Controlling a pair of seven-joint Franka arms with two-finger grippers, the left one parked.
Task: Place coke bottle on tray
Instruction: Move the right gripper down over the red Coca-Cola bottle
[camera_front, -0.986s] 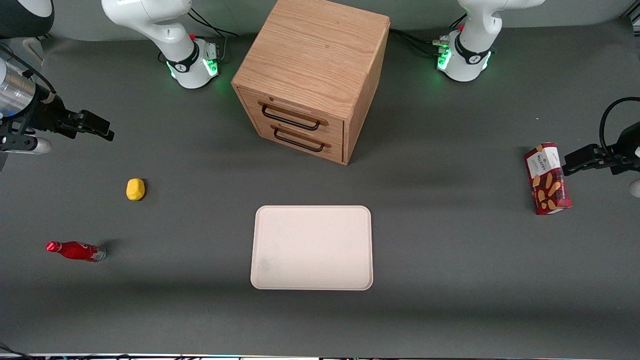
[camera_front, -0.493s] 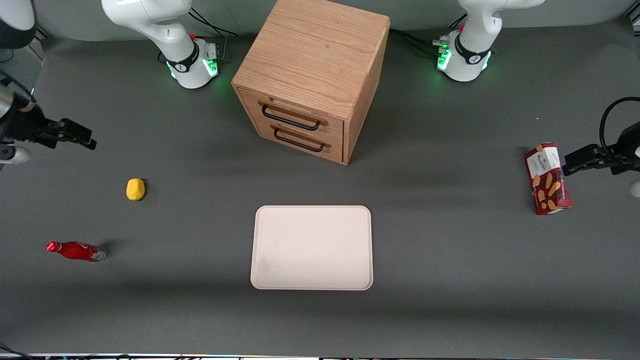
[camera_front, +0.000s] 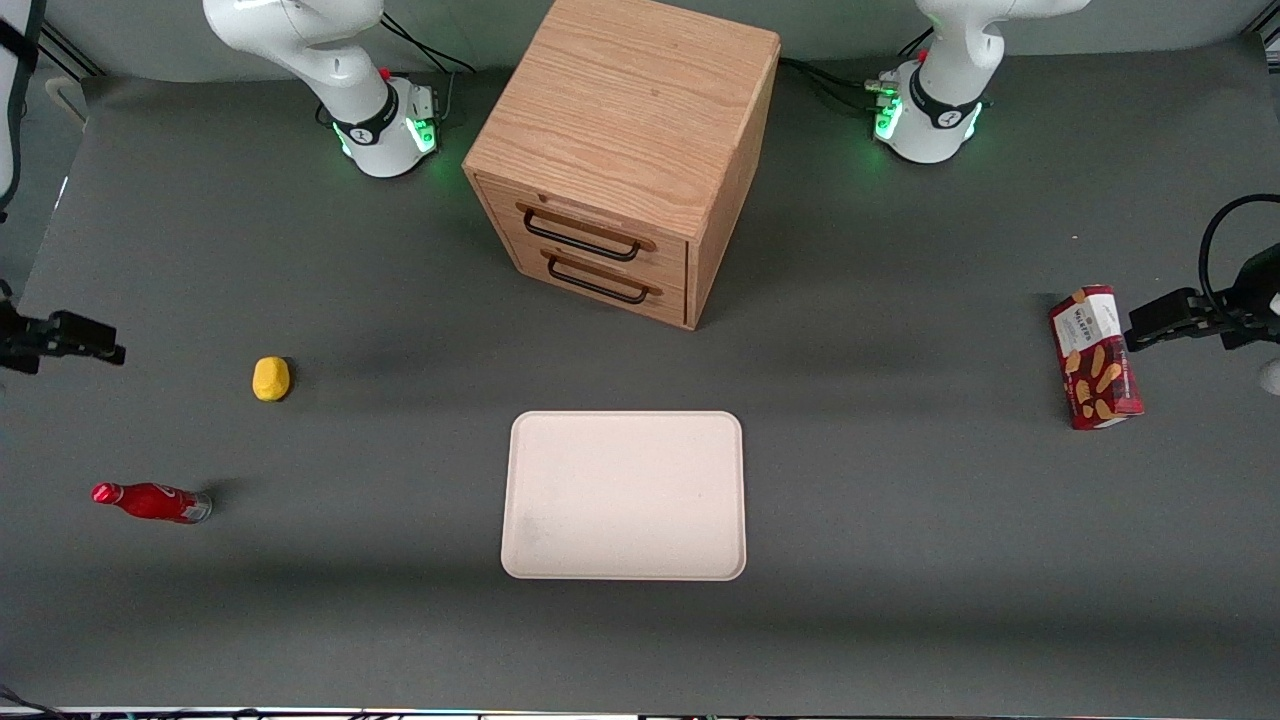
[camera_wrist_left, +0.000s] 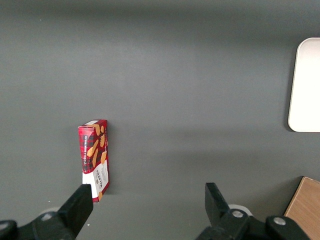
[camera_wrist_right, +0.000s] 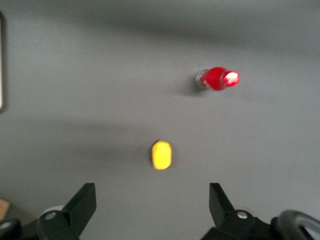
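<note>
The coke bottle (camera_front: 150, 502) is small, glossy red with a red cap, and seems to stand upright on the grey table toward the working arm's end. It is well apart from the cream-pinkish tray (camera_front: 625, 495), which lies flat near the table's middle with nothing on it. My gripper (camera_front: 100, 350) hangs above the table edge at the working arm's end, farther from the front camera than the bottle. In the right wrist view the gripper (camera_wrist_right: 151, 197) is open with nothing between its fingers. There the bottle (camera_wrist_right: 218, 79) shows from above, past a yellow lump (camera_wrist_right: 161, 154).
The yellow lump (camera_front: 270, 379) sits between the gripper and the tray, farther from the front camera than the bottle. A wooden drawer cabinet (camera_front: 620, 150) stands farther back than the tray. A red biscuit box (camera_front: 1095, 357) is at the parked arm's end.
My gripper has moved outward toward the working arm's end of the table and nearer to the front camera, closer to the bottle. The bottle, lump and tray have not moved.
</note>
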